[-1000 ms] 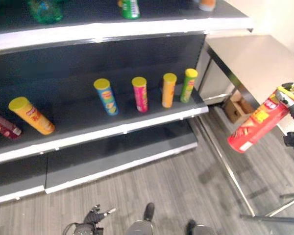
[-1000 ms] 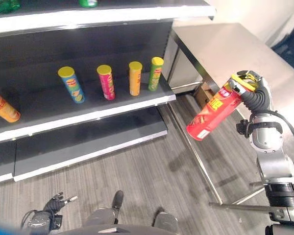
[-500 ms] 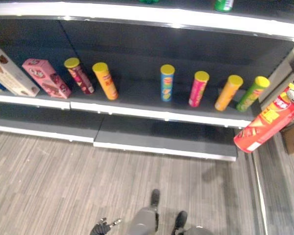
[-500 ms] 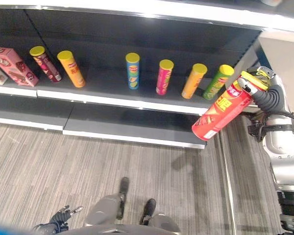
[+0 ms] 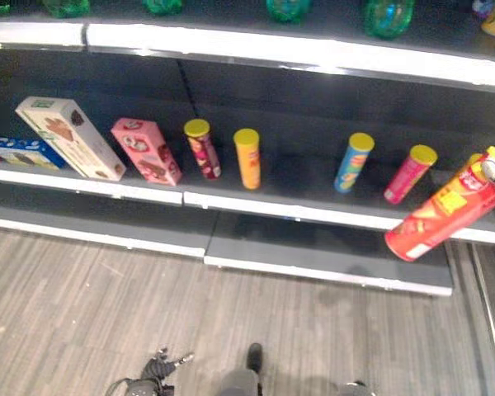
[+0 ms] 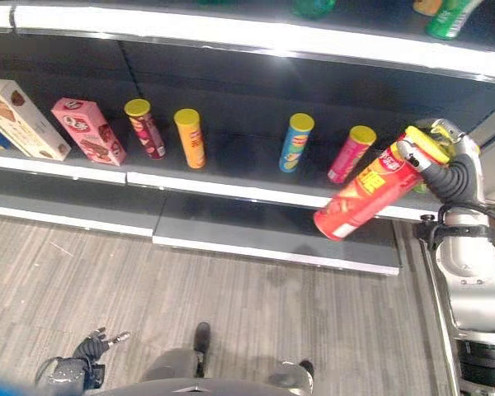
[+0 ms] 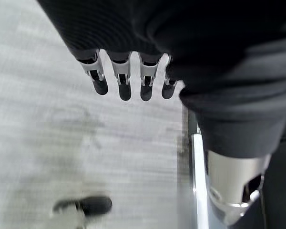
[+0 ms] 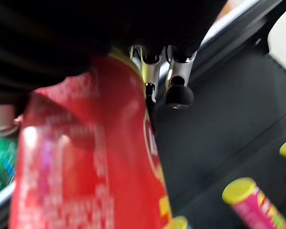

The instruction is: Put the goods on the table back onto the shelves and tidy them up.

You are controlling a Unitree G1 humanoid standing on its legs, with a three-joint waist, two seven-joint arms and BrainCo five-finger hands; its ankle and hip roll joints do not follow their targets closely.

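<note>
- In front of the dark middle shelf (image 6: 231, 191), the right hand (image 6: 445, 169) has its fingers curled round the yellow-lidded end of a tall red cardboard crisp tube (image 6: 365, 196). The tube hangs tilted in the air, base down and toward the robot's left, and touches no shelf.
- On that shelf several goods already stand: a cream carton with a biscuit picture (image 5: 70, 137), a pink carton (image 5: 146, 151), a maroon tube with a yellow lid (image 5: 203, 148), an orange tube (image 5: 248, 158), a blue tube (image 5: 352, 162) and a magenta tube (image 5: 409, 173). They stand upright.
- By my judgement the task is partway through: the red tube is off the table but not yet placed. Setting it down, perhaps in the open gap between the orange and blue tubes, is left.
- The left hand (image 7: 128, 78) hangs with relaxed, straight fingers over grey plank floor (image 7: 47, 119), holding nothing.
- The right eye view shows the right hand's grip at the lid from outside; the left eye view catches just a sliver of that hand at its edge.
- The right wrist view shows silver fingers (image 8: 178, 83) lying along the red tube's side, with the magenta tube's lid below.
</note>
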